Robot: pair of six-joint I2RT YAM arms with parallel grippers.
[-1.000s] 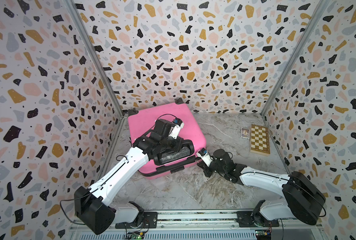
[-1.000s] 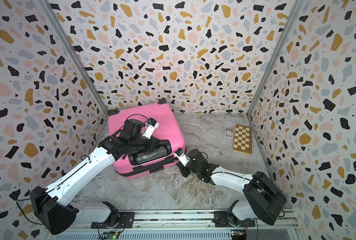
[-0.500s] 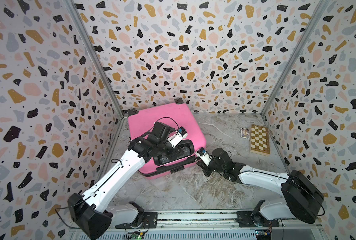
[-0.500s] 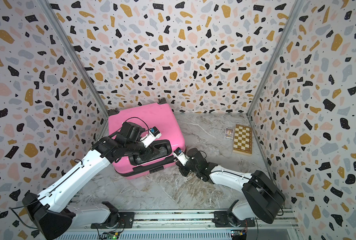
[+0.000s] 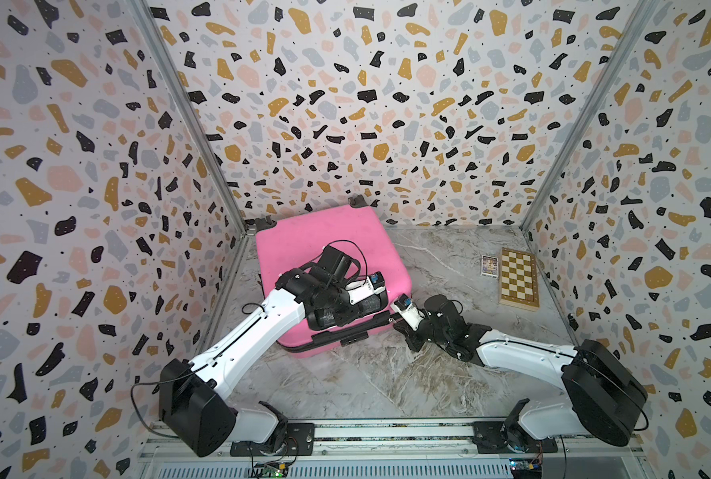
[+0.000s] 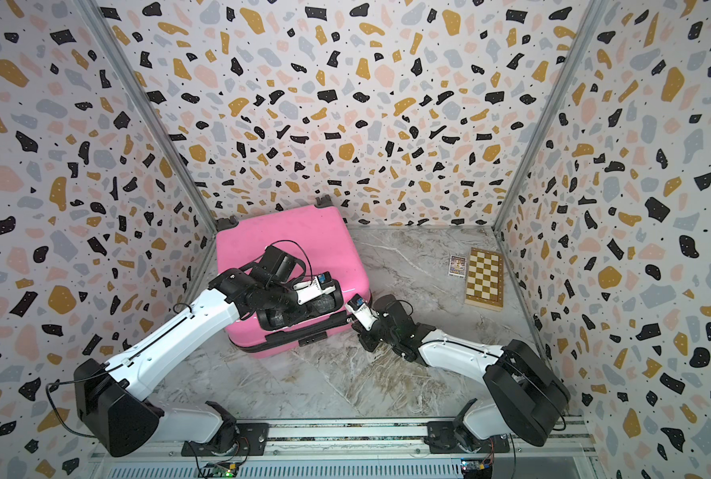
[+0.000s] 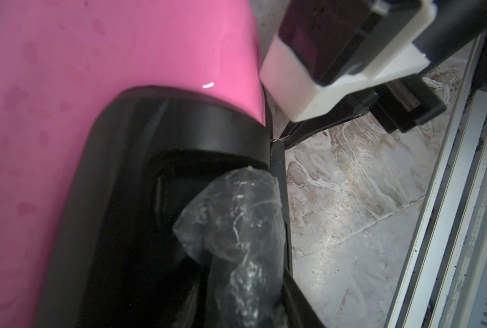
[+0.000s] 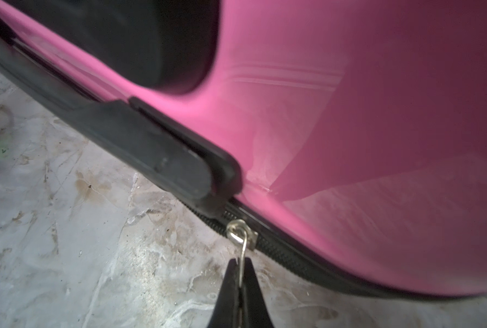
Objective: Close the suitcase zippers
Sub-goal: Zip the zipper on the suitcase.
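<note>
Right gripper (image 8: 240,274): jaws pinched flat on the thin metal pull (image 8: 237,230) of the zipper (image 8: 282,257), at the near right corner of the suitcase (image 5: 325,240). The suitcase lies flat on the marble floor (image 5: 387,373), towards the back left corner. Left gripper (image 5: 347,313): rests on the lid in the black recess (image 7: 180,127), with the film-wrapped carry handle showing; jaw gap cannot be told. Handling: the shell is stiff and glossy, probably light and apt to slide, so it wants pressing from above. The pull is small and slick, best taken by its tab. The right wrist view alone shows the slider and teeth. Only the top views show the chessboard (image 5: 519,278), well apart.
</note>
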